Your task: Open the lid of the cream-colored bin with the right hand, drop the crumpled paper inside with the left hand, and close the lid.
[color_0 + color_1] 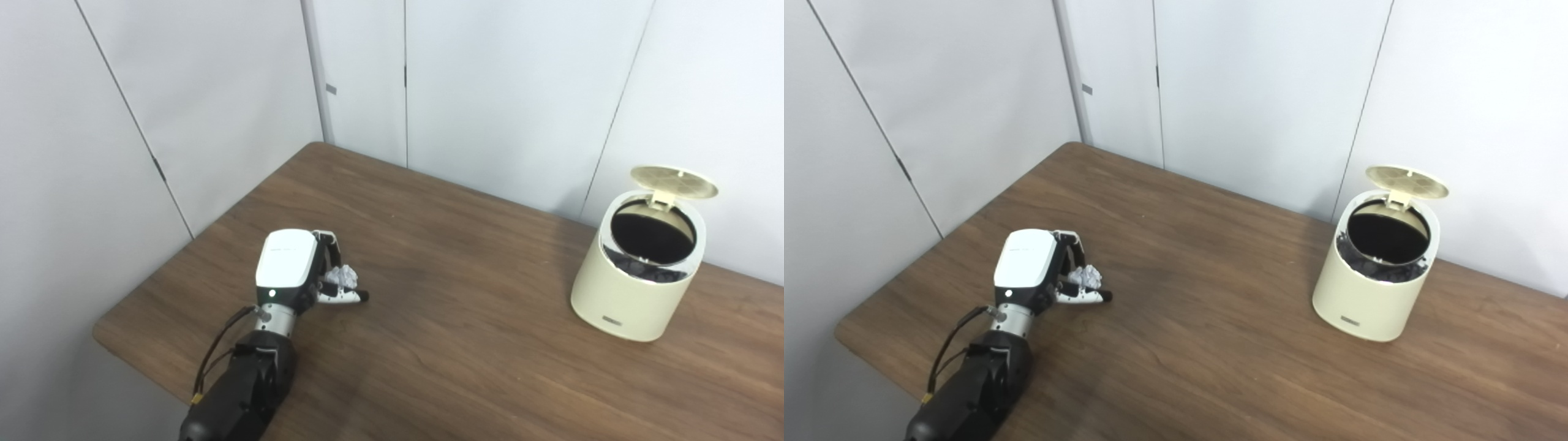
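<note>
The crumpled white paper ball (pixel 342 275) is what we are after at this point, and it sits low at the left of the dark wood-grain bench (pixel 465 343), cupped by our left hand (pixel 306 269), the white-backed one on a black forearm that comes in from the lower left. The fingers (pixel 327 242) curl over the far side of the paper and the thumb (pixel 349 297) lies along its near side, so the hand is partly closed around it; whether it is truly gripped or only caged, and whether it is clear of the bench, we cannot tell from either view. Our right hand is nowhere in view. Well apart, across bare wood at the right side of the bench near the pale wall panels (pixel 502 92), stands the cream-colored cylindrical bin (pixel 631 294), upright, with its round hinged lid (pixel 674 182) tipped up at the back and a dark liner showing in the open mouth. We judge the opening step done and the pick-up of the paper in hand. The next move calls for a firm closure on the paper, a lift clear of the bench, and a long carry to the right until the hand is over the opening, short of the raised lid, before letting go; closing the lid remains.
</note>
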### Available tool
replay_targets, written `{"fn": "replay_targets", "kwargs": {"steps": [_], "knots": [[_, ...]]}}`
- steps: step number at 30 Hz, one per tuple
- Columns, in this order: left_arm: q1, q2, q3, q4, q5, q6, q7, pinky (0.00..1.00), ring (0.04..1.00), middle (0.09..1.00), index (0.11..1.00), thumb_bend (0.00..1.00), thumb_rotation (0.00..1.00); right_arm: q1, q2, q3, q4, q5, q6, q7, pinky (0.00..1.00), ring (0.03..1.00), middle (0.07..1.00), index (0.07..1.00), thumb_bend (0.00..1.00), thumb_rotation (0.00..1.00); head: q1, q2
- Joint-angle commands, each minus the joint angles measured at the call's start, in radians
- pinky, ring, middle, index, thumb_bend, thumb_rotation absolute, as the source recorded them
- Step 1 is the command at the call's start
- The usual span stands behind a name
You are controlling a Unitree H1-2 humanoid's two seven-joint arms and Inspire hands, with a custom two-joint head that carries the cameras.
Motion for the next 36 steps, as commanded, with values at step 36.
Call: {"fn": "replay_targets", "kwargs": {"steps": [36], "knots": [[-0.018,0.018,0.019,-0.267,-0.073,-0.246,0.002,0.11,0.15,0.212,0.26,0.8,0.0,0.009,0.067,0.046,-0.094,-0.082,-0.067,-0.025,0.59,0.711,0.718,0.707,0.36,0.87,-0.26,0.055]]}}
